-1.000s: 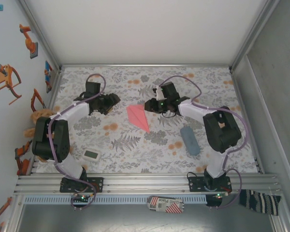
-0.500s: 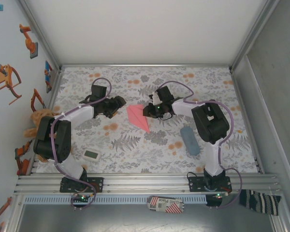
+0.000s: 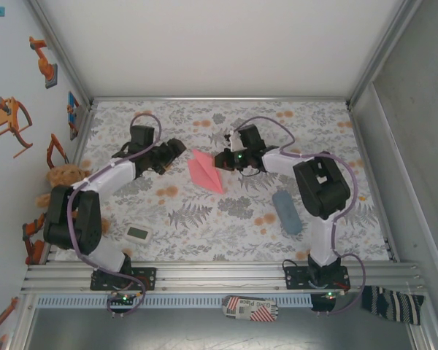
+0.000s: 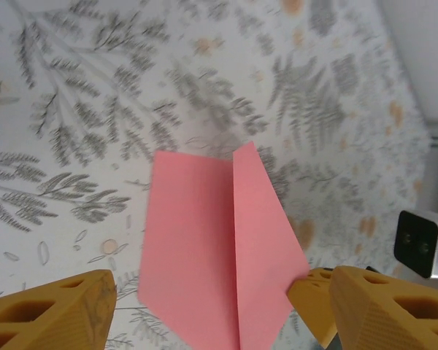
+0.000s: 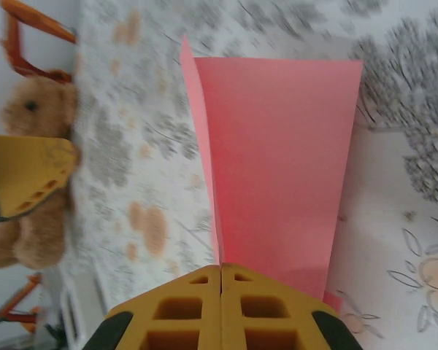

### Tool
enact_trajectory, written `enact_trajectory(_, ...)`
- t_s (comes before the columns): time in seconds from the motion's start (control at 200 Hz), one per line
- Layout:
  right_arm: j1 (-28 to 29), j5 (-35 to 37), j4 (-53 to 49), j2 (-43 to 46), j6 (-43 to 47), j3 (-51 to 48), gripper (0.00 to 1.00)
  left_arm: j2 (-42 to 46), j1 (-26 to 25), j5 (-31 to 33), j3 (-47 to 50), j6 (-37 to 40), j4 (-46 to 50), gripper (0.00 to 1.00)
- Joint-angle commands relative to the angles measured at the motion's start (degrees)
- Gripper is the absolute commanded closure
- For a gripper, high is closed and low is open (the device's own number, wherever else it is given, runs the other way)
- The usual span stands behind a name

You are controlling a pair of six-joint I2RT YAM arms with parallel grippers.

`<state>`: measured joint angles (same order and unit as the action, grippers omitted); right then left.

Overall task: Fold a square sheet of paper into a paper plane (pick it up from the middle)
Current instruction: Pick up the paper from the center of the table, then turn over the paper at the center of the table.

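pickup, not mid-fold. the paper sheet (image 3: 204,171) is already a pointed wedge with a centre crease. it sits mid-desk (image 3: 204,237) between the two arms, point toward the near edge.

right gripper (image 3: 220,159): in its wrist view (image 5: 220,281) the jaws are together, with the paper sheet (image 5: 277,168) running out from between them. so you're clamped on the edge nearest that arm.

left gripper (image 3: 174,149): jaws wide apart in its wrist view (image 4: 220,292), straddling the paper sheet (image 4: 219,255) and touching nothing. can't tell their height above the cloth.

my read is you're lifting the folded paper off the table, right arm holding, left arm lining up.

next move, as i judge it:
- bring the left jaws down onto the free side and pin or pinch it before the right arm moves on
- go gently, thin paper will buckle or slip out of a one-edge grip
- keep the crease straight or the wings come out uneven

vs a second ago:
- the paper lay flat then, with the right gripper just beside it
- now it sits a little farther back and left, and its right side looks lifted
- the left gripper has opened wider

the grey-blue pouch (image 3: 286,211) is well apart, so ignore it.
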<state>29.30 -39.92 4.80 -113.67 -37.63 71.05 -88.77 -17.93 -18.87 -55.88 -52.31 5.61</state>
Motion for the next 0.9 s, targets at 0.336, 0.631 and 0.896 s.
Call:
enact_trajectory(0.336,-3.88,-8.88,29.92,11.22,-24.64,-1.93,0.99,7.68,-5.23,-11.24,3.17,-3.84,-26.10,0.12)
enact_trajectory(0.631,-4.47,-10.62,38.91,11.59,-34.01,-1.94,1.00,3.97,-7.14,-15.66,1.18,-6.72,-36.38,0.23)
enact_trajectory(0.896,-5.44,-10.51,43.38,12.32,-37.65,-2.44,1.00,1.58,-8.77,-18.78,-1.95,-8.30,-39.65,0.42)
